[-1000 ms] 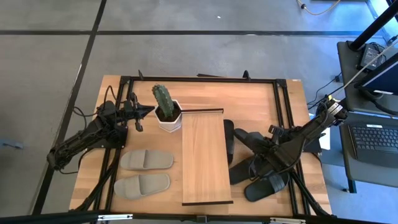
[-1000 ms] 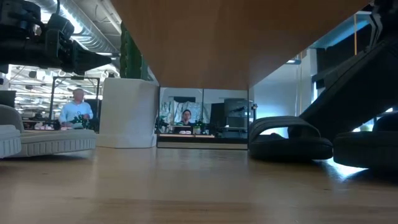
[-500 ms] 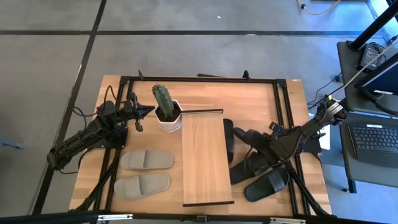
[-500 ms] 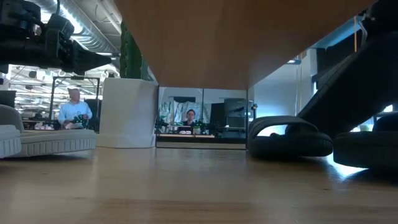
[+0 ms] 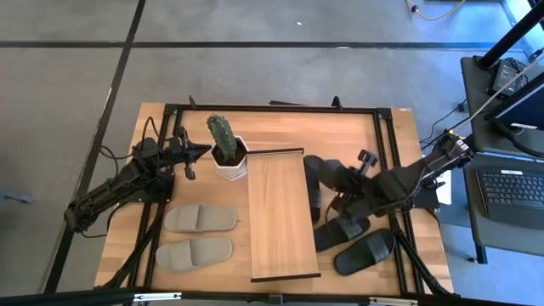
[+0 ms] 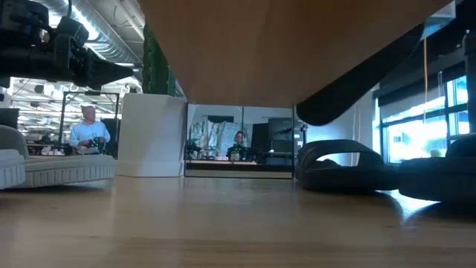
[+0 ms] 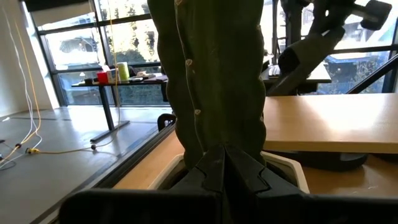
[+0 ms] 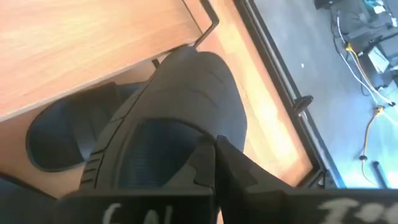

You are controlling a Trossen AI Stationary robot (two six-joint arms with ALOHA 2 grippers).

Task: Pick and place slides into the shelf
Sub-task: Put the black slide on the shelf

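My right gripper (image 5: 355,192) is shut on a black slide (image 5: 327,175), which hangs in the air just right of the shelf (image 5: 280,212), a light wood panel raised above the tabletop. Three more black slides lie on the table: (image 5: 344,228), (image 5: 365,252), and one partly under the shelf's right edge (image 5: 312,197). Two grey-beige slides (image 5: 200,218) (image 5: 194,253) lie flat left of the shelf. My left gripper (image 5: 190,160) is shut and waits level beside the cactus pot (image 5: 229,161). My right gripper pinches the black slide between its two fingers (image 8: 205,163) at the rear edge of its strap. The fingers slant down from the table's right side and lie along the slide. The slide is lifted clear, tilted, its strap end (image 6: 316,113) lowest.
A cactus (image 7: 211,74) in a white pot stands at the shelf's far left corner, right in front of my left gripper. Black frame rails (image 5: 387,144) run along the table's edges. A desk with a laptop (image 5: 510,191) stands right of the table. People show in the room behind.
My right gripper has risen and gone toward the table's far edge and the shelf, rolling a little. The black slide has come up with it, from among the other black slides to clear of the table, its strap end hanging lowest.
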